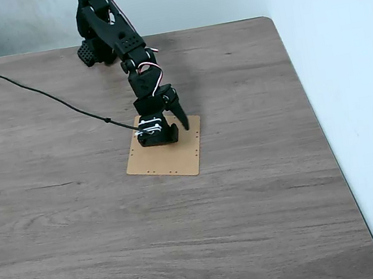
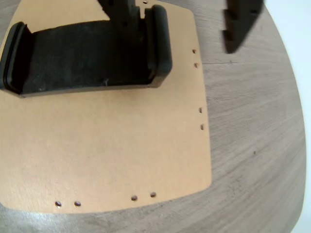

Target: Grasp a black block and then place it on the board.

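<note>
The black block (image 2: 82, 58) lies flat on the far part of the tan board (image 2: 121, 145), with its raised ends at left and right. In the fixed view the block (image 1: 157, 139) sits on the board (image 1: 168, 161) directly under the arm's wrist. My gripper (image 2: 181, 36) is open and holds nothing. One finger (image 2: 124, 14) stands over the block's right end, and I cannot tell if it touches. The other finger (image 2: 240, 24) hangs just to the right of the block, over the board near its right edge. In the fixed view the gripper (image 1: 169, 124) points down at the board's far edge.
The board lies mid-table on the wood-grain tabletop (image 1: 268, 190). A thin black cable (image 1: 41, 93) runs from the far left to the wrist. The table's right edge (image 1: 323, 137) is well away from the board, and the arm's base (image 1: 94, 47) stands at the back.
</note>
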